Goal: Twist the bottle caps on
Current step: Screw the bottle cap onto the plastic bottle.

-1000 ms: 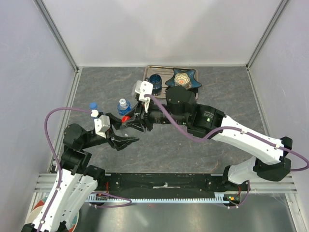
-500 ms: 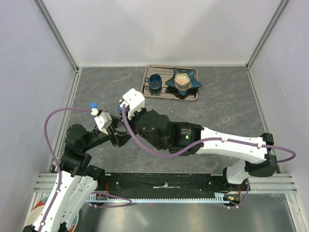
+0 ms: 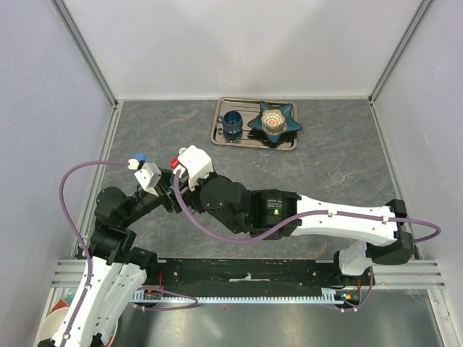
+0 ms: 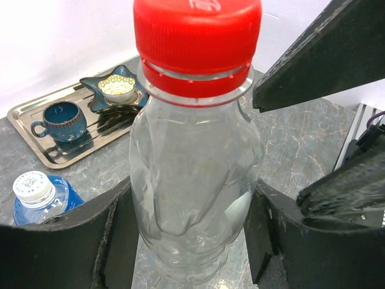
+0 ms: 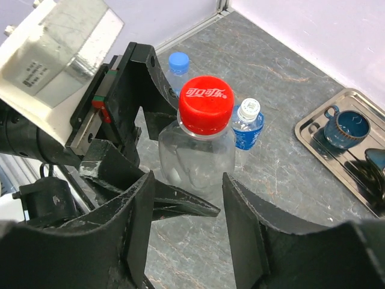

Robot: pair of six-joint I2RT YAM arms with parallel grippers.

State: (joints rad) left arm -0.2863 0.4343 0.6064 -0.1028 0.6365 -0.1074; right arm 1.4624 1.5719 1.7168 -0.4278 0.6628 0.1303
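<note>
**Red cap on, right end effector open around it**

On the surface (image 3: 340, 166), the tray (image 4: 66, 150) at the far edge holds a cup and a star dish, well apart from the work and no part of it. All the action is toward the left edge, where both arms meet over the clear bottle (image 4: 192, 174).

The left end effector (image 4: 189, 241) is clamped on this bottle's body, a finger pressed to each side. It holds the bottle upright, probably so that it cannot spin while the cap is turned. The right end effector (image 5: 187, 192) reaches in from the right with its fingers spread either side of the bottle. They touch neither the bottle nor the cap, and it holds nothing.

The white-capped bottle (image 5: 246, 129) stands just beyond, the blue-capped bottle (image 5: 176, 69) nearer the left edge.

The red cap (image 4: 197, 30) sits square on the clear bottle's neck, its ring down at the collar. It looks seated, though whether it is fully tight I cannot tell.
</note>
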